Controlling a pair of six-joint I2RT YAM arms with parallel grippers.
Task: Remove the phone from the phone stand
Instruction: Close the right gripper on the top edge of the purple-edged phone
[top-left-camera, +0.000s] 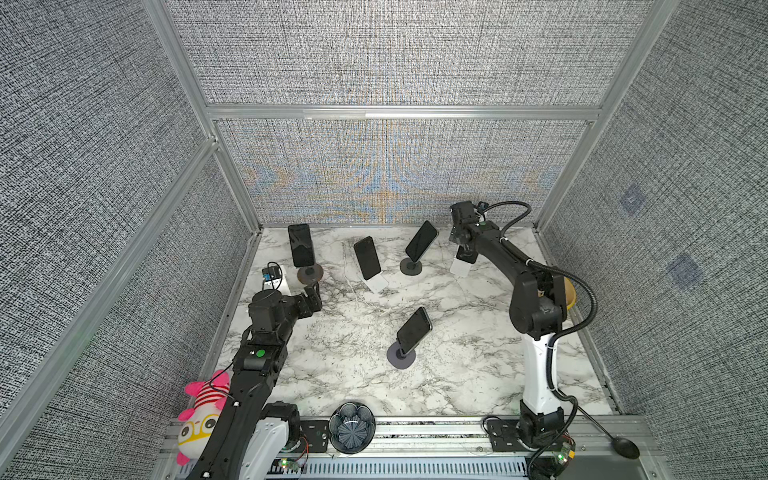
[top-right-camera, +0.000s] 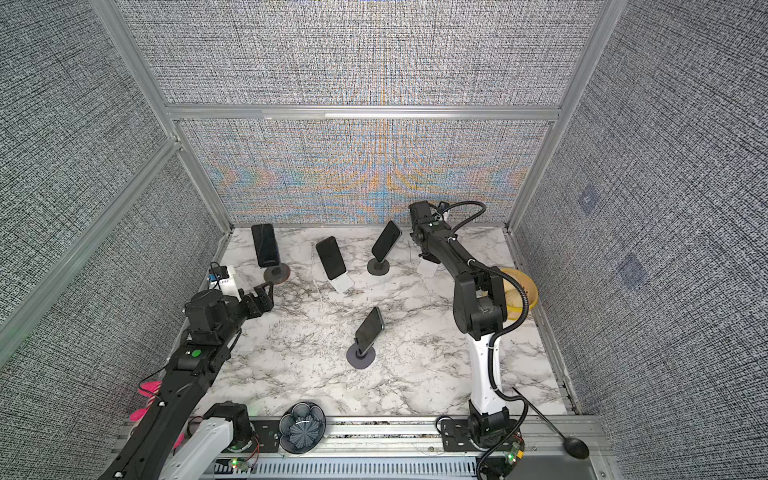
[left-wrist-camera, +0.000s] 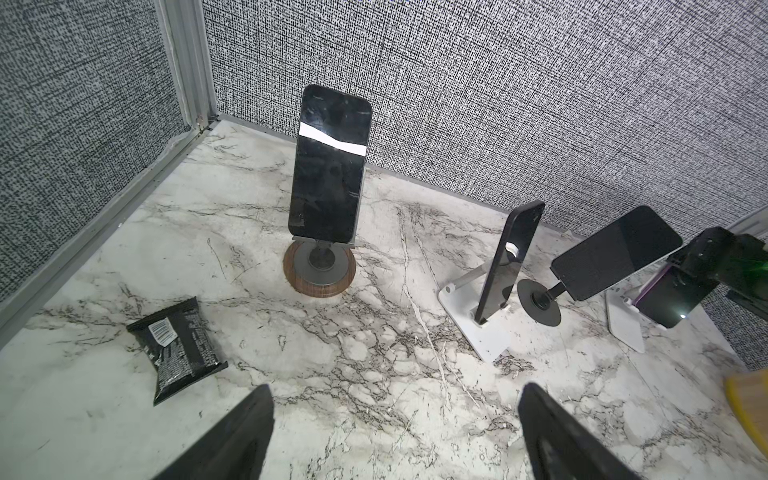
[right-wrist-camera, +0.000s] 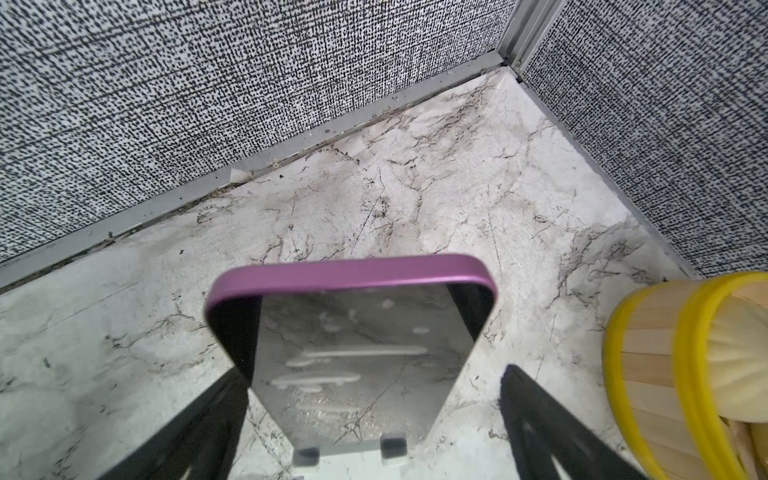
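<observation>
Right gripper jaws wide astride purple-edged phone on white stand; wooden bucket near. Left gripper jaws wide, empty.

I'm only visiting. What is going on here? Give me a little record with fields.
table: marble, walled in
purple phone: leaning on white stand, back right
right gripper: open, jaws either side of purple phone
left gripper: open, empty, near wooden stand
other phones: four, each on a stand
extras: snack pack, yellow tub, bowl, plush toy
</observation>
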